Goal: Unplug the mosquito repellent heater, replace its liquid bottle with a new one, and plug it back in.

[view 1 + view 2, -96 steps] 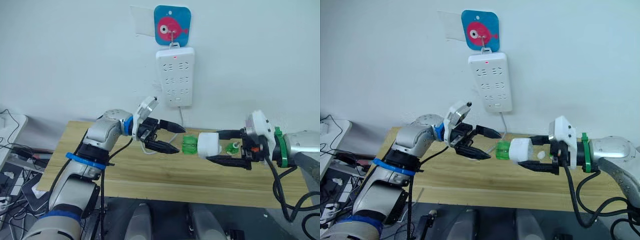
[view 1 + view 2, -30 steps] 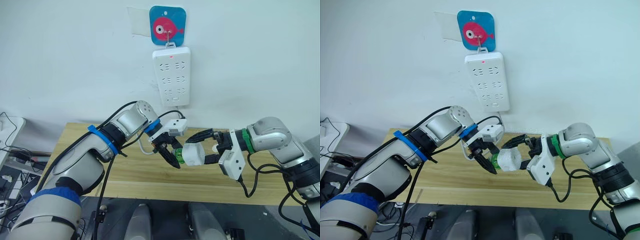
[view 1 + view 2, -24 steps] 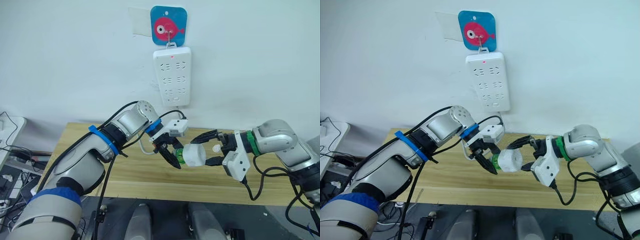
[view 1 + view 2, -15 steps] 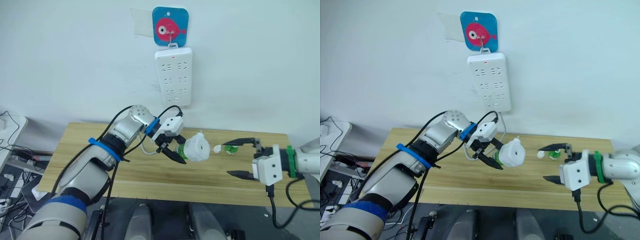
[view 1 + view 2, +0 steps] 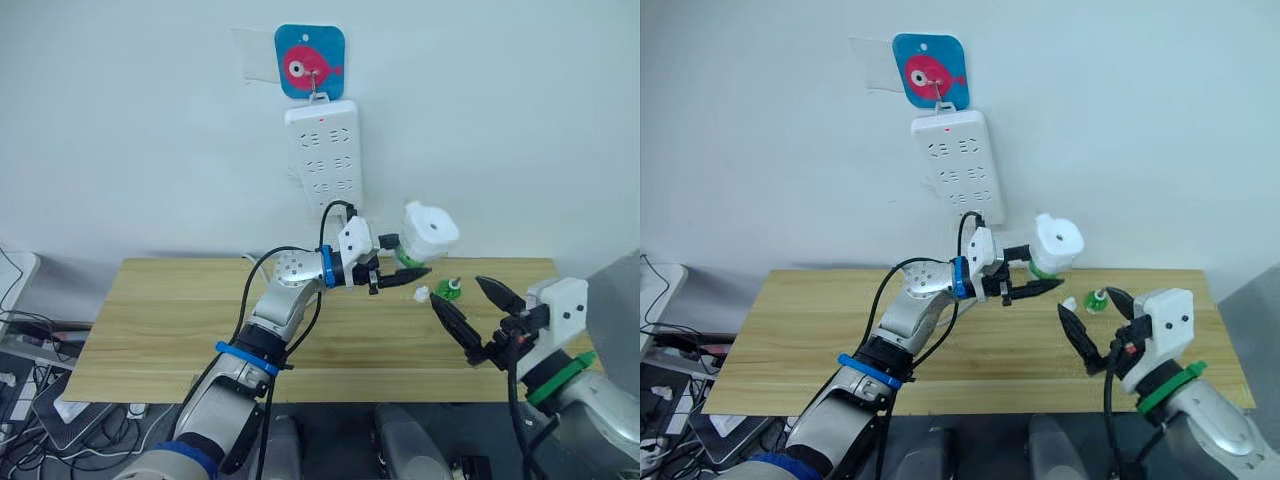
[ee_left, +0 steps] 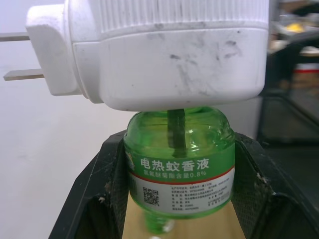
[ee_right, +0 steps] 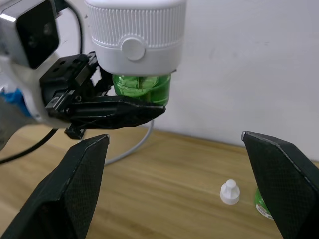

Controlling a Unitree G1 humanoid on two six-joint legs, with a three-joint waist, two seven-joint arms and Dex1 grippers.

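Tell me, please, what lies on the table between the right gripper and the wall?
In the left eye view, a small white cap and a green bottle lie on the table between the open right gripper and the wall.

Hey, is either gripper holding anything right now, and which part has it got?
The left gripper holds the mosquito repellent heater by its green liquid bottle, fingers on either side of it. The right gripper is open and holds nothing.

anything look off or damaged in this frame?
Nothing broken or spilled. The heater shows dark scuff marks on its white shell. A small white cap lies loose on the table beside a green bottle. The left gripper holds the heater by its green bottle; the right gripper is open.
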